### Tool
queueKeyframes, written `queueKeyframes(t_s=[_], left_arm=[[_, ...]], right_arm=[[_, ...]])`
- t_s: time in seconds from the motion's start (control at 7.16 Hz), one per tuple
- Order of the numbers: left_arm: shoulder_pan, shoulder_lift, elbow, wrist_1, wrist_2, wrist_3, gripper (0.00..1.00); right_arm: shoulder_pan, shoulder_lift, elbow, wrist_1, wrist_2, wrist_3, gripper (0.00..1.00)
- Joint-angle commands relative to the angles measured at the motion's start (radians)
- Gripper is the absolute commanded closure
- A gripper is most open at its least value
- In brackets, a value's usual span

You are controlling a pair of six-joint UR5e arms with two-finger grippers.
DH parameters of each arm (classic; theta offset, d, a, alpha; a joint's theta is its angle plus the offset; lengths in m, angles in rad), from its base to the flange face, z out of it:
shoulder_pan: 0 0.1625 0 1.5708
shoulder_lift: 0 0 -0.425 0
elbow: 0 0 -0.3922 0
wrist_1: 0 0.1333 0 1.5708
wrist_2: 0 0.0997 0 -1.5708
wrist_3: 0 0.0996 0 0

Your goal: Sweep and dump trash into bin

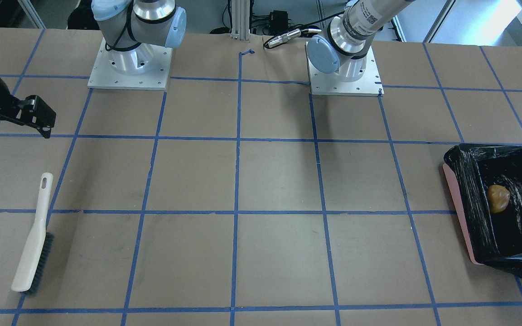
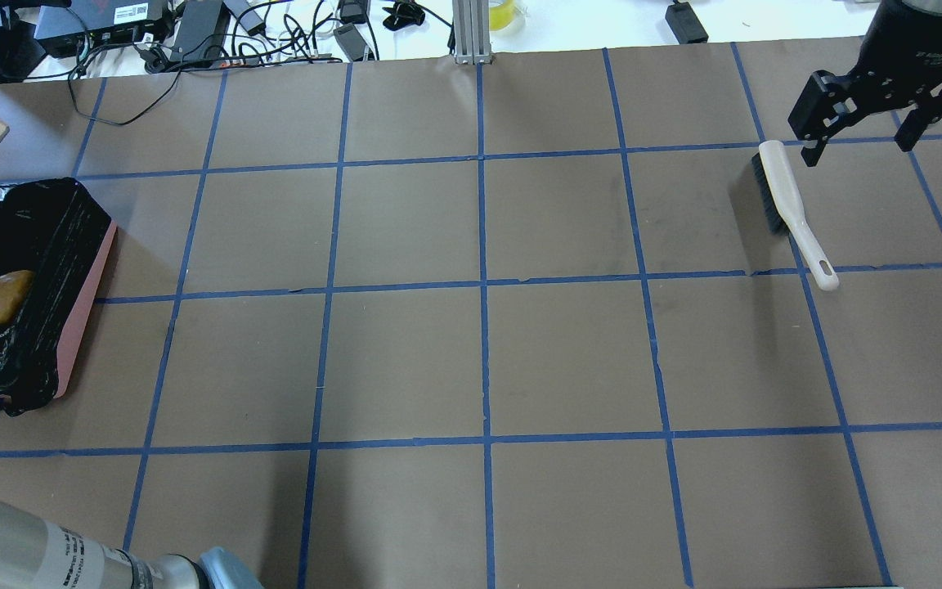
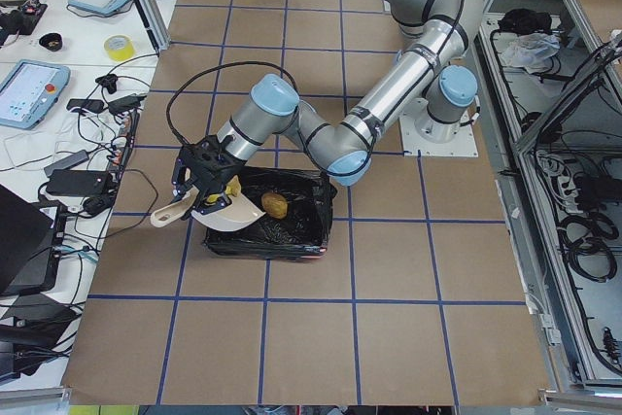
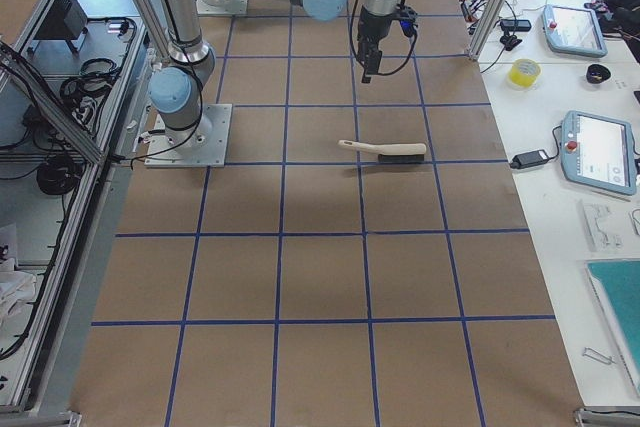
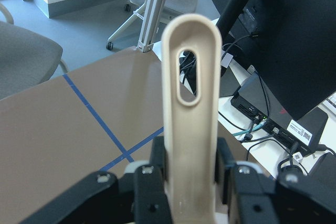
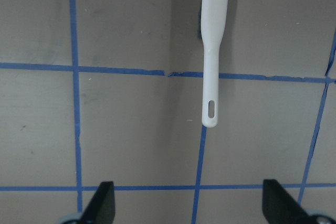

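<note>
Overhead exterior, bin (image 2: 83,309) (black-lined) holding 1 lump (image 2: 5,296)

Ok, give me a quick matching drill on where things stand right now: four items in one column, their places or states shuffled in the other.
Things:
1. brush
2. dustpan
3. golden-brown lump
4. right gripper

States:
A. inside the bin
B. jaws open, holding nothing
C. lying on the table
D. handle clamped in the jaws of the left gripper

Pairs: 1-C, 2-D, 3-A, 4-B.
</note>
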Motion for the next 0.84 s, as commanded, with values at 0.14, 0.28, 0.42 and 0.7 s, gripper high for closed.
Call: queueKeyframes(t_s=[0.14, 0.28, 0.42, 0.7], left_arm=[[0.007, 0.000, -0.008, 0.126, -0.029, 0.017, 1.00], [0.007, -0.009, -0.031, 0.223, -0.032, 0.019, 1.00], [0.007, 0.005, -0.084, 0.289, -0.031, 0.022, 1.00], [-0.044, 0.017, -0.098, 0.229, 0.003, -0.085, 1.00]], right_arm=[[0.131, -0.081, 0.068, 0.027, 0.073, 0.147, 0.00], [0.144, -0.125, 0.121, 0.027, 0.071, 0.165, 0.00], [0.144, -0.140, 0.145, 0.015, 0.070, 0.166, 0.00], [0.144, -0.138, 0.142, 0.007, 0.056, 0.161, 0.00]])
